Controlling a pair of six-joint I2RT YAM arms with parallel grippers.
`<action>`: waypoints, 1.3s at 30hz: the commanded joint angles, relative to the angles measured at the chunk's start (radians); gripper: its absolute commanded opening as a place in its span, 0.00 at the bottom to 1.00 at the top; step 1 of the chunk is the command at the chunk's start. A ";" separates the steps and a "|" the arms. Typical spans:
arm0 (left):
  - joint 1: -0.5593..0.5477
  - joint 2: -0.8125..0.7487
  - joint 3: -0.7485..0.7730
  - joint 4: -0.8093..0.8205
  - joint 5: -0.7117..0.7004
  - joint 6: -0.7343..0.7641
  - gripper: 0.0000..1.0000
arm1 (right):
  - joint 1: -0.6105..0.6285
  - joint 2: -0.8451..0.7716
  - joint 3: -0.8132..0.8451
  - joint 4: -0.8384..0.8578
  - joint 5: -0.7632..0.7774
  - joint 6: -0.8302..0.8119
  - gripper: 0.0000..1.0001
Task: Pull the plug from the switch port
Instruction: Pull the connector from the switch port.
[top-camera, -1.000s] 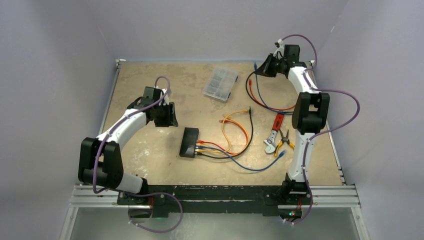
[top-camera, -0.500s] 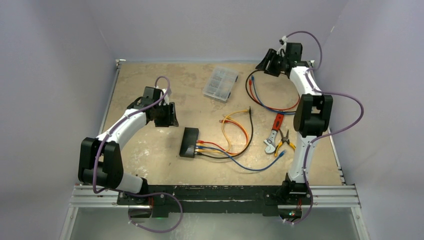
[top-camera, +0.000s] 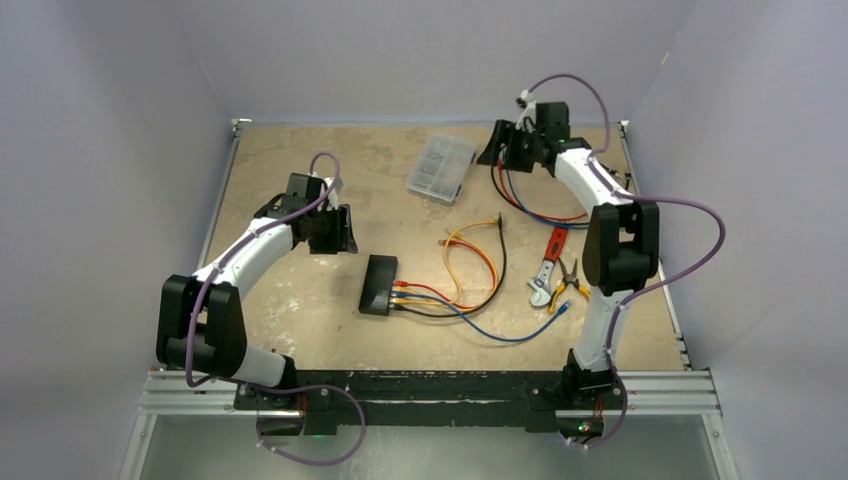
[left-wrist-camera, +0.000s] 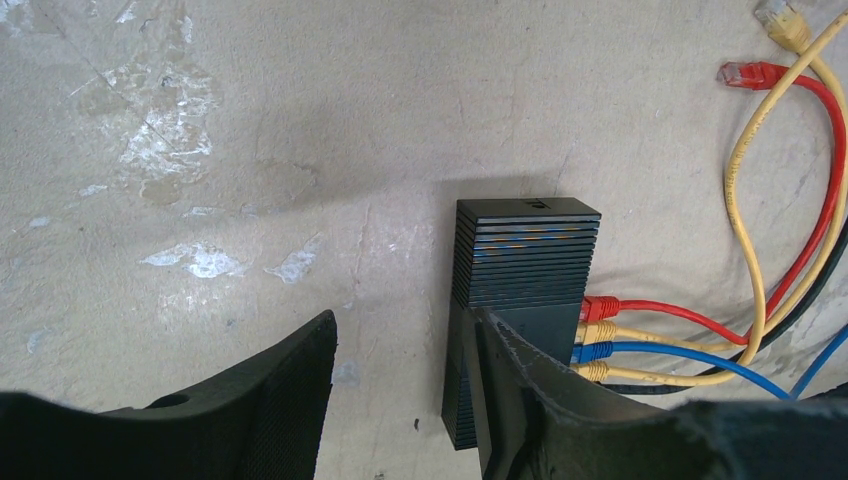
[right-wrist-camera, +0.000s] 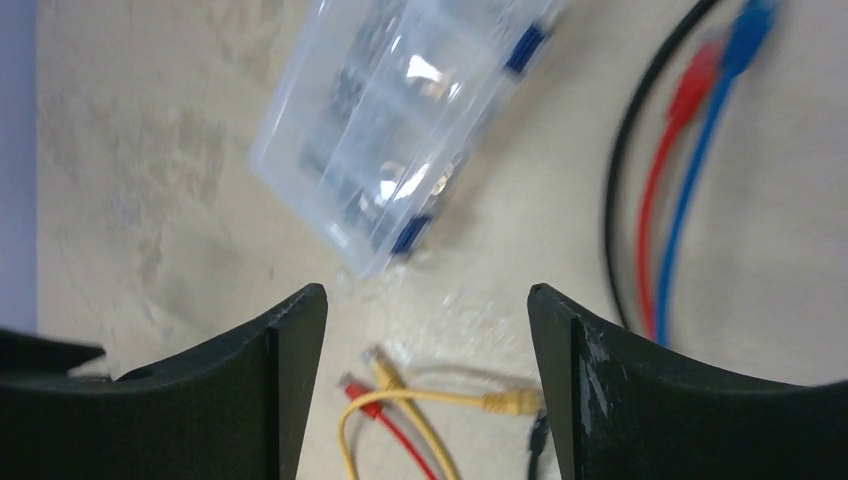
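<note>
My left claw (top-camera: 335, 244), released, is nearer: the switch (top-camera: 380, 285) lies just near-right of it, long axis near-to-far. My right claw (top-camera: 496, 152), released, is well apart.

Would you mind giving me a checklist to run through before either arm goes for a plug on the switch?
1. Plugs seated in the switch: ok; the red plug and its neighbours sit in the ports.
2. Left gripper open and empty: ok.
3. Left gripper centred on the switch: not ok; its gap is over bare table beside it.
4. Right gripper open and empty: ok.
5. Right gripper near the plugs: not ok; it is far off, by the clear case.
6. Plug to pull identified: cannot tell.
</note>
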 joint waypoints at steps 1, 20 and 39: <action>0.010 -0.024 0.011 0.006 -0.002 0.001 0.50 | 0.079 -0.102 -0.119 0.034 -0.006 -0.049 0.77; 0.010 -0.021 -0.160 0.159 0.255 -0.192 0.50 | 0.302 -0.265 -0.616 0.255 -0.380 0.053 0.69; 0.008 0.012 -0.302 0.267 0.297 -0.245 0.47 | 0.483 -0.032 -0.626 0.535 -0.483 0.248 0.60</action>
